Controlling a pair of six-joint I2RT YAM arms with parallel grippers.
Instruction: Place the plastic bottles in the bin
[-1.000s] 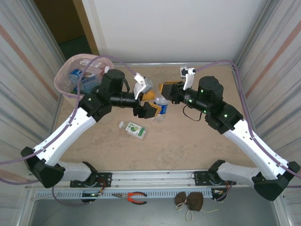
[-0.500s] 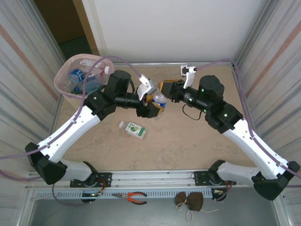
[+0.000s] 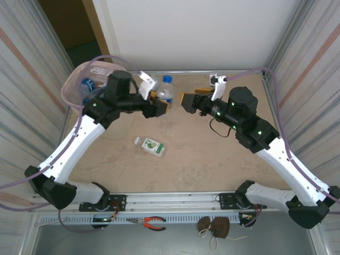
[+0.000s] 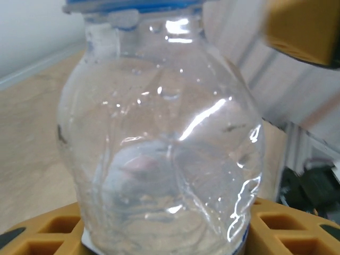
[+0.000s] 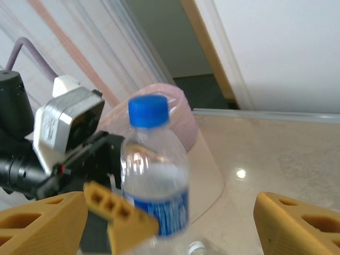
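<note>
A clear plastic bottle (image 3: 166,91) with a blue cap and blue label is held upright above the table, and my left gripper (image 3: 161,102) is shut on its lower body. In the left wrist view the bottle (image 4: 164,149) looms large between my yellow fingers (image 4: 42,236). My right gripper (image 3: 190,98) stands open just right of it, touching nothing. In the right wrist view the bottle (image 5: 154,180) stands ahead of that gripper (image 5: 170,234). A second bottle (image 3: 150,145), green-labelled with a white cap, lies on the table. The bin (image 3: 71,87), pink-lined, stands at the far left with bottles (image 3: 86,85) inside.
Corrugated walls close in both sides, and a white wall stands behind the table. The bin's rim (image 5: 183,114) appears behind the held bottle in the right wrist view. Pliers (image 3: 154,222) lie below the table's near rail.
My right gripper has let go of the blue-capped bottle and opened. My left gripper closed on it and carried it leftward, nearer the bin.
</note>
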